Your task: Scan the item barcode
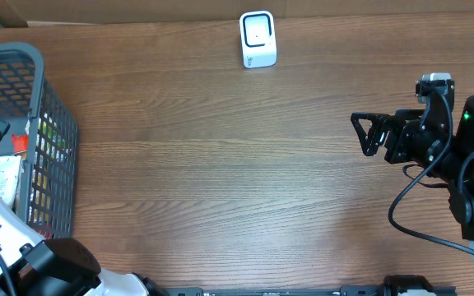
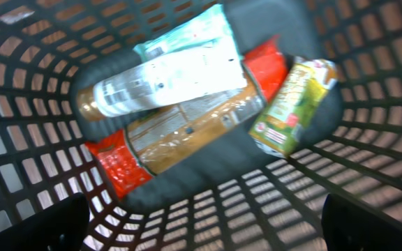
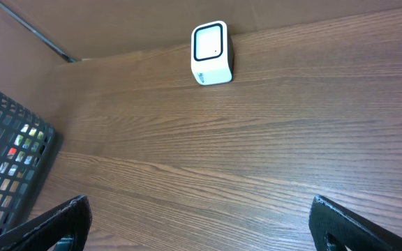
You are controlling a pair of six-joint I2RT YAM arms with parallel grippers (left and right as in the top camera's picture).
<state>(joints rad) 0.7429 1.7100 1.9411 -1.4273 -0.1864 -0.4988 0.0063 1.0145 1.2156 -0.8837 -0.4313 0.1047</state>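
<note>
Grey basket is sitting under my wide-open left gripper; only that wrist camera is clearly showing the packets and green carton inside. My right gripper is hanging open too, white scanner far ahead.

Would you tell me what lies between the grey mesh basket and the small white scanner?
Only bare brown wooden tabletop separates the grey mesh basket from the small white scanner, per the overhead view.

No text is legible. Print on the green carton at 3 o'clock is blurred. So is the label on the brown wrapped packet at centre.
</note>
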